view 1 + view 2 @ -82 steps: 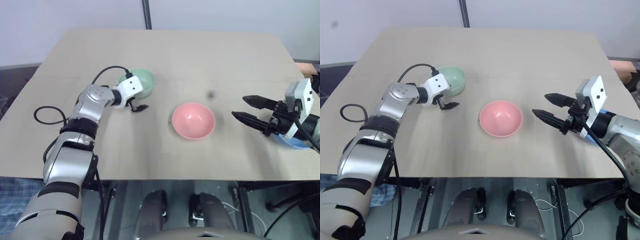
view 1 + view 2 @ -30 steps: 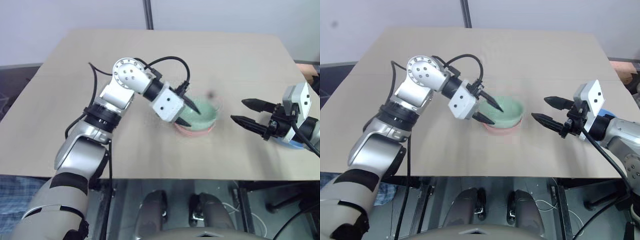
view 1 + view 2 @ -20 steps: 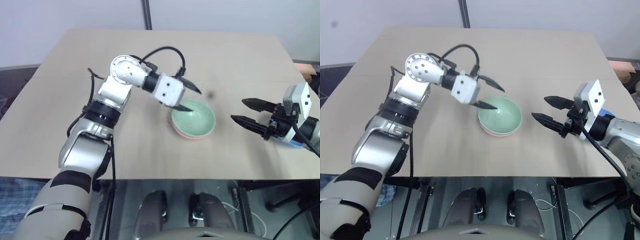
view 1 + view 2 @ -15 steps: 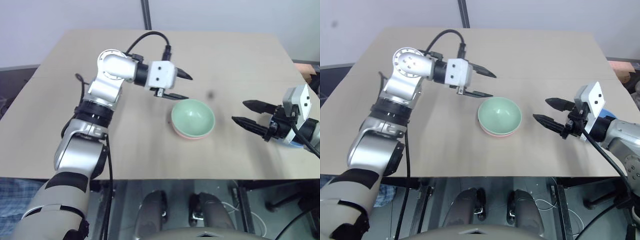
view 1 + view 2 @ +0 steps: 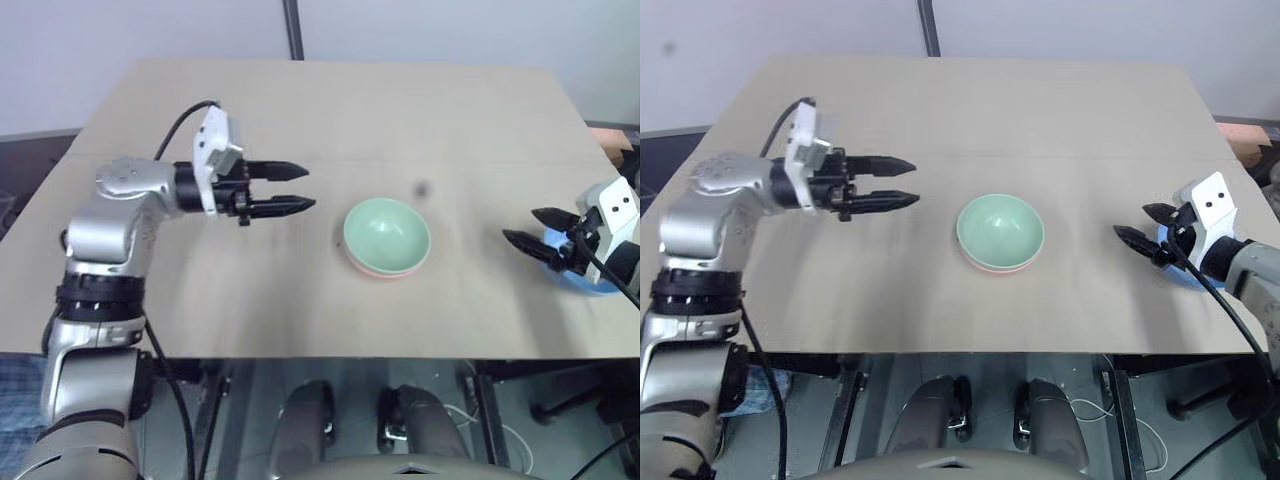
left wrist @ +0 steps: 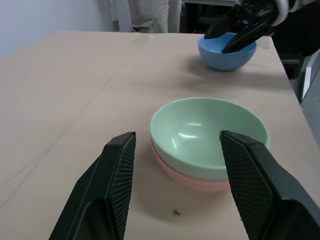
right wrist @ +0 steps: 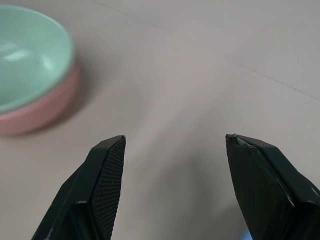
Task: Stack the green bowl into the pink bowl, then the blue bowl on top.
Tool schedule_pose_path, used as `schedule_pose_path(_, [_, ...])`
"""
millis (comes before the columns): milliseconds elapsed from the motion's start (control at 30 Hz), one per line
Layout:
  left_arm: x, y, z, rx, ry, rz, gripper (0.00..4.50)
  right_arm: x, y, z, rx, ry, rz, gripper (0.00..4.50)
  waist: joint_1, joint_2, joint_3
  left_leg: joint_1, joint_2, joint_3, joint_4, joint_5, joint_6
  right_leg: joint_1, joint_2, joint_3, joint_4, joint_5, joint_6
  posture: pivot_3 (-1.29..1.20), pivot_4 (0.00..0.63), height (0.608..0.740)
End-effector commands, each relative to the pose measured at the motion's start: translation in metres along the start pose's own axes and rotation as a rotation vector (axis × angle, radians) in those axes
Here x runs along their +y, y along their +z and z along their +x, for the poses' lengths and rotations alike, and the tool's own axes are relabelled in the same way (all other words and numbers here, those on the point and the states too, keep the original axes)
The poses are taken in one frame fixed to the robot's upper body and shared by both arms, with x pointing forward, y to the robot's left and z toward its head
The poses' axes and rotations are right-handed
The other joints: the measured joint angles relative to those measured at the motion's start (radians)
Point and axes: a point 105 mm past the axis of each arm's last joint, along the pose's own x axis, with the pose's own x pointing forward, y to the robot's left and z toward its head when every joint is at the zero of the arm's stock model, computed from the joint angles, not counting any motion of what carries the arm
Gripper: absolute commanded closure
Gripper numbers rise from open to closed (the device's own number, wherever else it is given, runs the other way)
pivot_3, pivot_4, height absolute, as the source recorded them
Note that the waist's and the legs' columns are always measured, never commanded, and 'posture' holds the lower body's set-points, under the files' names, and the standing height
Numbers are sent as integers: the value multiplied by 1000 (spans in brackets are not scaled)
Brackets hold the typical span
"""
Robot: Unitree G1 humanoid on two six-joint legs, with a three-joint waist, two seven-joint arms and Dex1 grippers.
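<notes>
Green bowl (image 5: 387,231) nested in pink bowl (image 5: 383,270) mid-counter (image 5: 300,110). Left end effector (image 5: 300,188) empty, fingers apart, well left of the stack. Right end effector (image 5: 531,227) spread, empty, over blue bowl (image 6: 227,51) at counter's right edge.

Bowls and grippers across the table (image 5: 330,110)

The green bowl (image 5: 387,232) sits nested in the pink bowl (image 5: 378,270) at the table's middle. The left gripper (image 5: 302,187) hangs to their left, apart from them. The blue bowl (image 6: 226,52) stands near the right edge, with the right gripper (image 5: 529,227) over it.
</notes>
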Motion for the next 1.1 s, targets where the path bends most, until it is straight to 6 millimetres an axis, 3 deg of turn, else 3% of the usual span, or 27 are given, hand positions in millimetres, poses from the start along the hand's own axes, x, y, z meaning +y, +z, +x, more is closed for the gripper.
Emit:
schedule_pose_path(33, [-11,16,-24,-41,-22,21,1687,-14,-7,-4,68,-78,-36,1014,0,0,0,0,0,0,0,0,0,0,0,0,0,0,0,0,150,740])
schedule_pose_path(267, [1,22,-47,-49,25,45,1687,-20,-32,-5,208,-123,-39,1014,3,0,0,0,0,0,0,0,0,0,-1,-1,0,0,0,0,150,740])
schedule_pose_path(467, [2,20,-49,-42,10,54,1687,-26,-67,-12,389,-183,-36,1014,2,0,0,-1,0,0,0,0,0,0,-1,-1,-1,0,0,0,150,740])
schedule_pose_path(633, [3,17,-48,-42,2,57,1687,-29,-79,-15,447,-197,-37,1014,2,0,0,-1,0,0,0,0,0,0,0,-1,0,0,0,0,150,740])
schedule_pose_path(733, [1,16,-47,-40,-13,60,1601,-27,-77,-14,435,-181,-57,1673,2,0,0,-1,0,0,0,0,1,0,-1,-1,0,0,0,0,150,740])
schedule_pose_path(933, [-1,14,-47,-36,-19,63,1601,-25,-76,-13,441,-163,-69,4480,1,-5,-3,0,0,0,0,0,1,0,0,-1,-1,0,0,0,150,740])
schedule_pose_path(1100, [-4,7,-48,-12,-28,57,1601,-19,-66,-6,405,-124,-106,4480,0,-5,-3,0,0,0,0,-1,1,0,-1,-1,-1,0,0,0,150,740])
